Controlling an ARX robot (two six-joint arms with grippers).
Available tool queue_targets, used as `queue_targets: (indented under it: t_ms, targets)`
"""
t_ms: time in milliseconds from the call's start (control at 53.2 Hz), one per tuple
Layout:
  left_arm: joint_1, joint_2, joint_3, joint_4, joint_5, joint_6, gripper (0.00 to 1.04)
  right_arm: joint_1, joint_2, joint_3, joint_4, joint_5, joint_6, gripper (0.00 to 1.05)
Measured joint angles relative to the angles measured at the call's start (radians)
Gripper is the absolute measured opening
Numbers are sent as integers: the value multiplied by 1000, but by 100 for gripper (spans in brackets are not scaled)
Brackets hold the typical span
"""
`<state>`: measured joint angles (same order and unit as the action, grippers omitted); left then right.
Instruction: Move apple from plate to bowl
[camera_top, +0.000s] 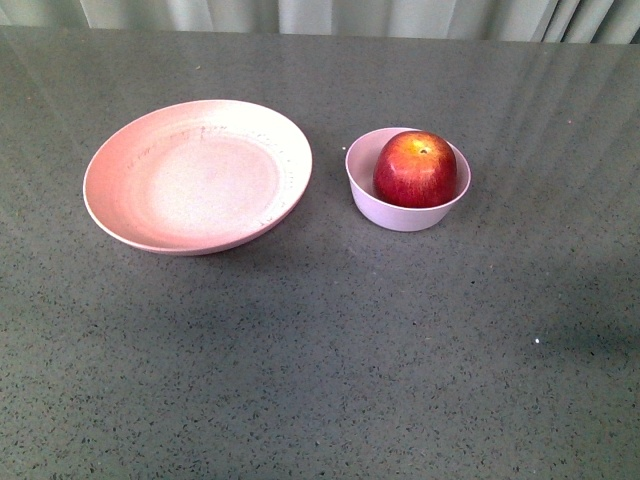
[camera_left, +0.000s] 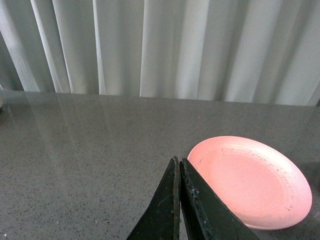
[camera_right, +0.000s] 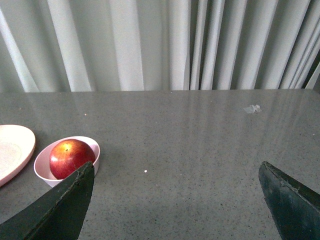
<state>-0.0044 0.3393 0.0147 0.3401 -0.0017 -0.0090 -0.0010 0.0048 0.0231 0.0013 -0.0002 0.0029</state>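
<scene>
The dark red apple sits inside the small pale bowl, right of the wide salmon-pink plate, which holds nothing. Neither arm shows in the front view. In the right wrist view my right gripper is open and empty above the table, with the apple in the bowl off to one side of it and an edge of the plate beyond. In the left wrist view my left gripper is shut and empty, with the plate lying beside it.
The grey speckled table carries the plate and bowl. Pale curtains hang behind its far edge. A small crumpled clear scrap lies on the table far from the bowl in the right wrist view.
</scene>
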Motion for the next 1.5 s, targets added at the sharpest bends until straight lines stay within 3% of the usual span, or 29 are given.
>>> queue_targets:
  t_ms: [620, 733, 1109, 1260, 1504]
  targets:
    - [0, -169, 0, -168, 0, 0, 2, 0, 0, 0, 0, 0, 0, 96]
    - [0, -301, 0, -329, 2, 1, 2, 0, 0, 0, 0, 0, 0, 96]
    - [1, -324, 0, -340, 2, 1, 2, 0, 0, 0, 0, 0, 0, 96]
    - [1, -324, 0, -340, 2, 0, 29, 0, 0, 0, 0, 0, 0, 96]
    - [1, -324, 0, -340, 2, 0, 64, 0, 0, 0, 0, 0, 0, 96]
